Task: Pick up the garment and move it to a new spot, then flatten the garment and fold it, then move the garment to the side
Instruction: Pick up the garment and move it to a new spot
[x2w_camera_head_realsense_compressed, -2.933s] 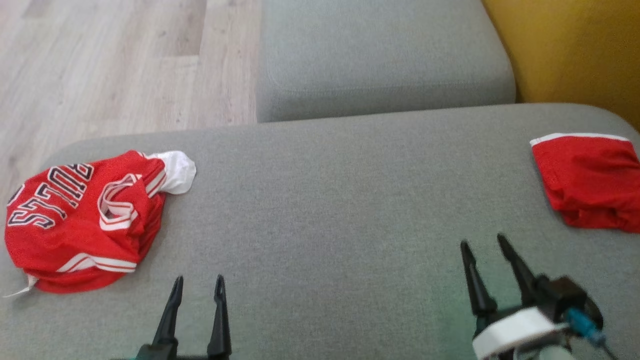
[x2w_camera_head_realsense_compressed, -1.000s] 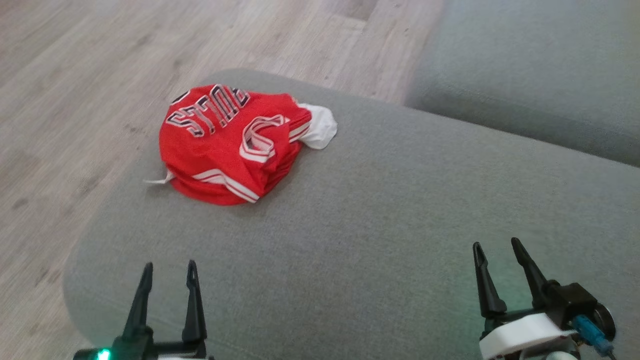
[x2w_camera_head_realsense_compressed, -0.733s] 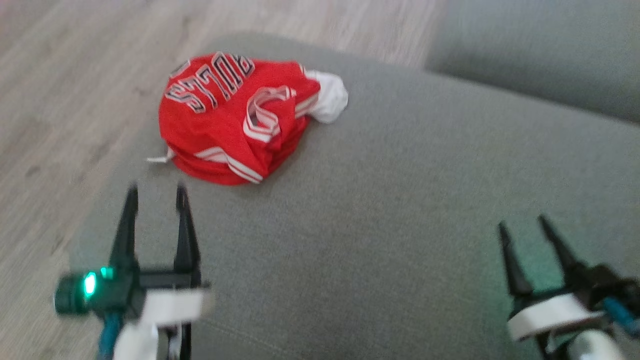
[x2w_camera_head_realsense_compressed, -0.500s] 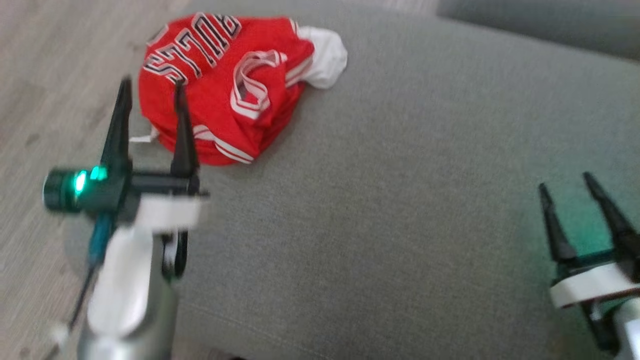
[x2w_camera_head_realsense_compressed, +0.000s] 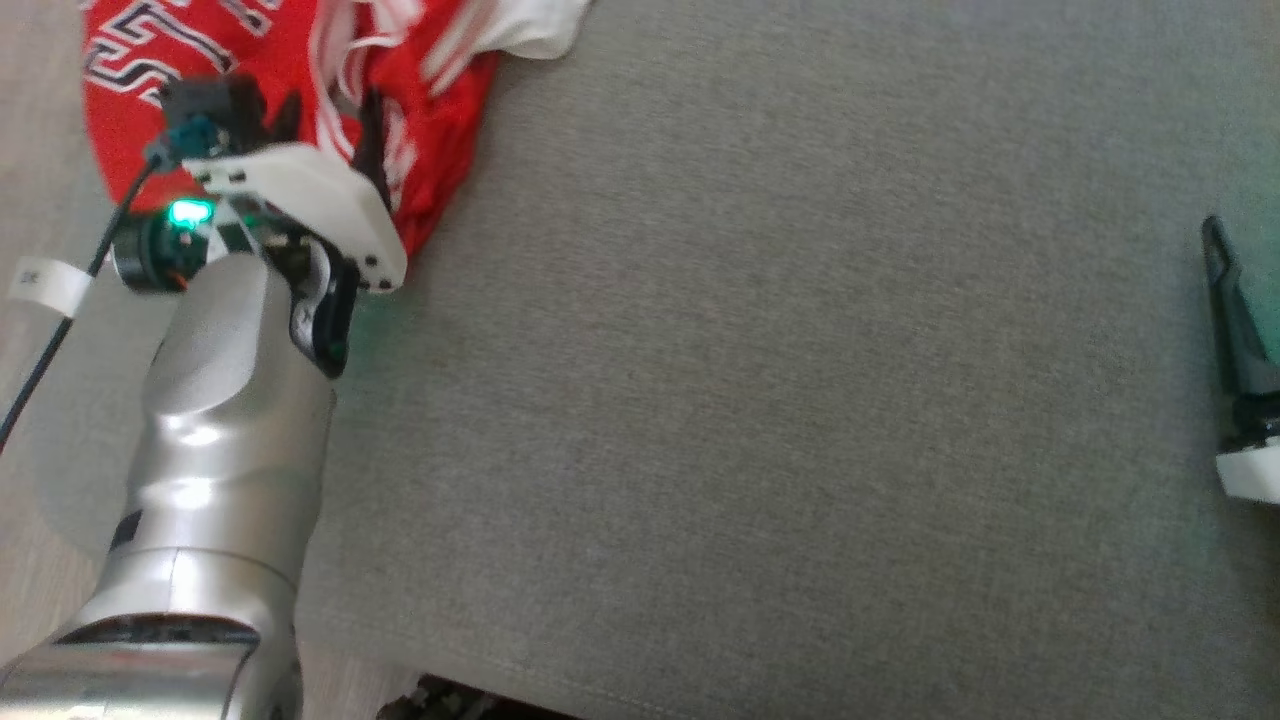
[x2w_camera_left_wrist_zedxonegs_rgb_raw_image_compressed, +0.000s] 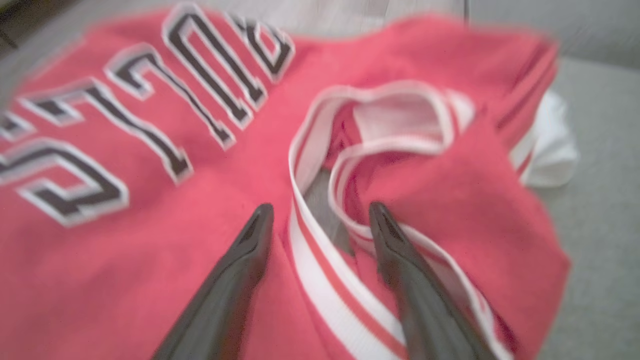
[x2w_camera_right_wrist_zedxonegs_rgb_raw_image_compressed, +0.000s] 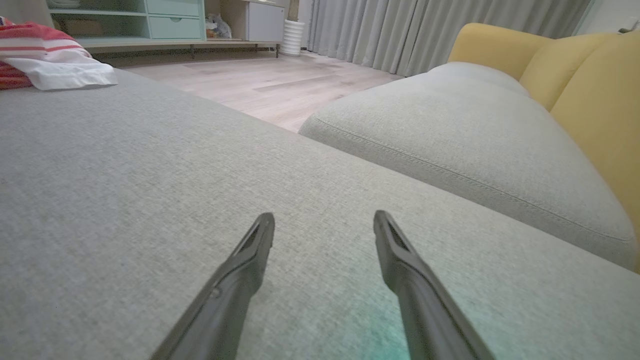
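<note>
Garment: crumpled red basketball jersey (x2w_camera_head_realsense_compressed: 120, 110) with white trim and black-and-white lettering. It lies bunched at the far left corner of the grey fabric sofa cushion (x2w_camera_head_realsense_compressed: 760, 380), close to the cushion's edge. A white flap sticks out on its right side.

Left gripper (x2w_camera_left_wrist_zedxonegs_rgb_raw_image_compressed: 320, 209): positioned over the jersey, fingers spread. In the left wrist view a white-and-red striped trim band (x2w_camera_left_wrist_zedxonegs_rgb_raw_image_compressed: 320, 260) runs between the two fingers. The view is blurred, so I cannot tell whether the tips touch the cloth. Nothing is pinched.

Right gripper (x2w_camera_right_wrist_zedxonegs_rgb_raw_image_compressed: 322, 216): fingers spread, low over bare cushion, well apart from the jersey. One finger (x2w_camera_head_realsense_compressed: 1235, 320) shows at the right edge of the head view.

Surroundings, right wrist view: second grey cushion (x2w_camera_right_wrist_zedxonegs_rgb_raw_image_compressed: 450, 125), yellow backrest (x2w_camera_right_wrist_zedxonegs_rgb_raw_image_compressed: 590, 90), pale wooden floor (x2w_camera_right_wrist_zedxonegs_rgb_raw_image_compressed: 260, 80).
</note>
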